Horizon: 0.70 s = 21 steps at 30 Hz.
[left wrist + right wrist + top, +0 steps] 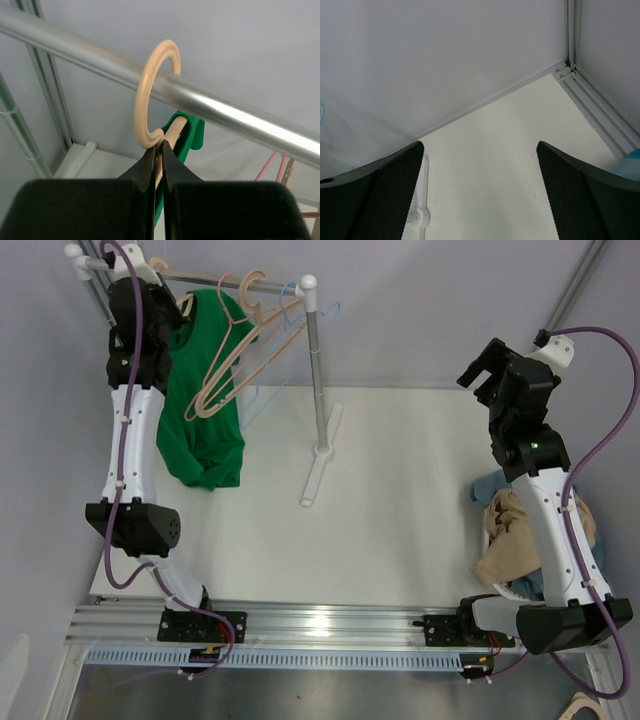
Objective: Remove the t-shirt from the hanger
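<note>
Pinching the neck of the beige hanger (pixel 159 167) just under its hook, the left gripper (pixel 159 147) is closed tight, with the stem caught only at the fingertips (pixel 148 160). The hook (pixel 143 95) is looped over the steel rail (pixel 225 107) and curls nearly into a full ring. Judgement: if you lift straight up, the ring's small gap may not meet the rail, and the pull would go into the rack instead of freeing the hanger. The green t-shirt (pixel 200 430) hangs on this hanger at the left end of the rail, its lower part bunched low near the table (pixel 400 490); whether it touches cannot be told. A thin stem in a tip-only pinch will likely swivel under the shirt's weight, so expect the hanger to tilt and the shirt to slide toward one shoulder or drop off unplanned. The empty hangers (pixel 235 350) sit just beside it on the rail; a sideways move could snag them or sweep them along. The rack stands on a slim post (pixel 318 370), so a hard tug might tip it. The right gripper (pixel 479 145) stands wide open, holding nothing, well apart from the shirt, above the clothes pile (pixel 510 530). You have no second hold on the fabric yet.
</note>
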Available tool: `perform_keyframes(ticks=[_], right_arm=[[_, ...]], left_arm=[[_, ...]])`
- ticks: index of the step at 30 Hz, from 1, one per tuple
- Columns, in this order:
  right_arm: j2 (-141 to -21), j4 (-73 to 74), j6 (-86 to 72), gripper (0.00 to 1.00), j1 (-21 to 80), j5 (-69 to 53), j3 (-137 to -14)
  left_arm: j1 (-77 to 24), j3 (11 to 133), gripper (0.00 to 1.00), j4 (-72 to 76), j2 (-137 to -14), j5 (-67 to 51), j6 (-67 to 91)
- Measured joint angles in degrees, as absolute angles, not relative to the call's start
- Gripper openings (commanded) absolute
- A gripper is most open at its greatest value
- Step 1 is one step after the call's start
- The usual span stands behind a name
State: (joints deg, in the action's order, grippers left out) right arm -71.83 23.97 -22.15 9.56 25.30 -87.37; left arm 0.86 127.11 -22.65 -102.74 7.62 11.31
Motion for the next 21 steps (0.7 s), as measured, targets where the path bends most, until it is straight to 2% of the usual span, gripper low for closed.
perform_keyframes(ticks=[7,10,13,15,21], right_arm=[[-71.53,24.38,-22.22,0.99,9.52,24.64,-86.13],[-71.07,24.58,-22.2,1.0,9.34,24.64,-86.06],[-70.61,24.56,-22.2,0.99,9.06,24.53,-86.04],[-70.5,24.56,-22.2,0.99,8.86,24.51,-86.04],[-70.5,24.56,-22.22,0.99,8.47,24.03,-85.8]], left_arm=[[-2.79,123.09,0.02,-19.79,-103.09,8.54,10.41],[-3.01,123.09,0.4,-19.18,-103.2,5.74,9.28],[-2.96,123.04,0.58,-17.89,-103.35,1.63,7.44],[-2.92,123.04,0.65,-16.99,-103.44,-1.43,6.42],[-2.48,123.39,0.62,-16.91,-104.25,-7.64,4.47]])
